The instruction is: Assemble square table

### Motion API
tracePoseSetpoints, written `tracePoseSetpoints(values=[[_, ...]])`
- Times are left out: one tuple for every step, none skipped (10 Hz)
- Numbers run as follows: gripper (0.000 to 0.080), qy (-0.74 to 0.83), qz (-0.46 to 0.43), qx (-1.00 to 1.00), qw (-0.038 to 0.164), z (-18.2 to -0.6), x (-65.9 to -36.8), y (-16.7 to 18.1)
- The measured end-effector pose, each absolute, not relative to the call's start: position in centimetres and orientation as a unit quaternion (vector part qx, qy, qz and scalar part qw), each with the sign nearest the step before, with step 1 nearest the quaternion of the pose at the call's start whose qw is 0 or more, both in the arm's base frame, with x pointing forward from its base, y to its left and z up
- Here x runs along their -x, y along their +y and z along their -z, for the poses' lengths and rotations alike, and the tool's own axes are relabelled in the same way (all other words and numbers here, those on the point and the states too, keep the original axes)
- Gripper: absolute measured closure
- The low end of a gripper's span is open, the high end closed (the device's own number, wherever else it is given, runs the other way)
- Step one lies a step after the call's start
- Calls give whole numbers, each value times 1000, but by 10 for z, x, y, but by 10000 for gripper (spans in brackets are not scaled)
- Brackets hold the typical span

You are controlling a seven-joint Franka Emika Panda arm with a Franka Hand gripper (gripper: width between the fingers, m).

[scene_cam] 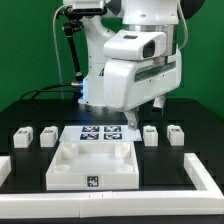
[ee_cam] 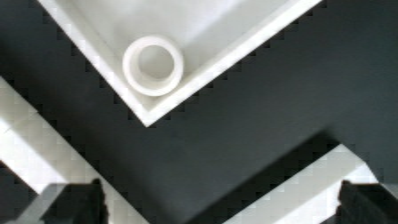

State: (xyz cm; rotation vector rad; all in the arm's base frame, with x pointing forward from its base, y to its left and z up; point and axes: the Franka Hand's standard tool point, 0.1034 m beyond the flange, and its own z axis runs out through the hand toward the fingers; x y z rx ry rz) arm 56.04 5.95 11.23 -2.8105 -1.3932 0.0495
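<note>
White slab sits front-centre on the black surface, legs either side. Wrist view cuts it to one corner and socket. Jaws wide apart, empty, tips clipped by the frame edge.

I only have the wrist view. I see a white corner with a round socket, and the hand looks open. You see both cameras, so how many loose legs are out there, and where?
Observer: Four legs, none in a socket: two on the exterior view's left of the marker board, two on its right.
Operator: Where does the whole slab sit?
Observer: The square tabletop lies just in front of the marker board, nearer the exterior camera.
Operator: Anything else out there?
Observer: Long white rails lie along the exterior view's left, right and near sides.
</note>
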Motion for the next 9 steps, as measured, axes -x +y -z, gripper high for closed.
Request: tracePoseSetpoints(values=[[150, -444, -16, 896, 2, -112, -560, 59], [150, -444, -16, 896, 2, -112, -560, 59], [150, -444, -16, 896, 2, -112, -560, 59], [150, -444, -16, 896, 2, -112, -560, 59], [150, -444, -16, 896, 2, -112, -560, 59], [150, -444, -16, 896, 2, -112, -560, 59], [150, -444, -16, 896, 2, -112, -560, 59], [150, -455, -16, 890, 2, -112, -560, 59], [150, -456, -16, 890, 2, -111, -560, 59]])
